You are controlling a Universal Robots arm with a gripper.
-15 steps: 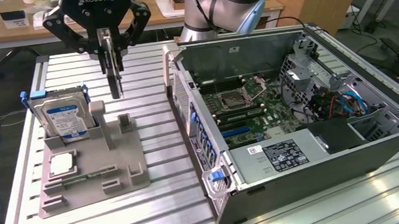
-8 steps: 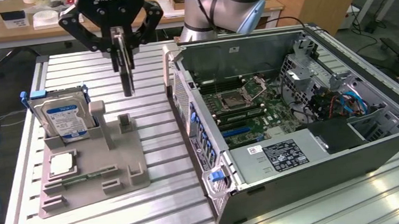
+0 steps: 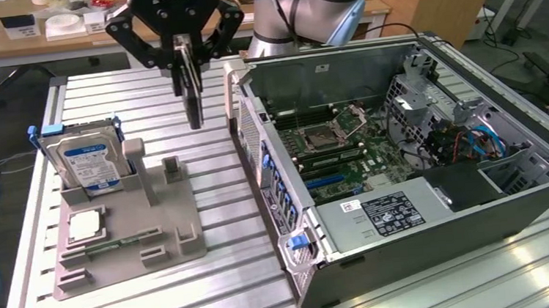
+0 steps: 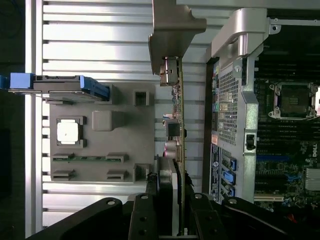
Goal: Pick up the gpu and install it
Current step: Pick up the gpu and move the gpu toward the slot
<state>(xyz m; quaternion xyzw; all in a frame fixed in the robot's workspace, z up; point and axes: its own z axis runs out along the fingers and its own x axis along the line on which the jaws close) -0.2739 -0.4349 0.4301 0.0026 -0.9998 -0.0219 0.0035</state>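
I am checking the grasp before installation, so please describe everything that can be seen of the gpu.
The gpu is a thin, flat, dark card, seen edge-on. It hangs upright in the air, its upper end clamped in the claw, over the slatted metal table between the grey parts holder and the open computer case. The wrist view shows a bent grey metal bracket at its far end and small connectors standing out from one face. Only the claw touches it.
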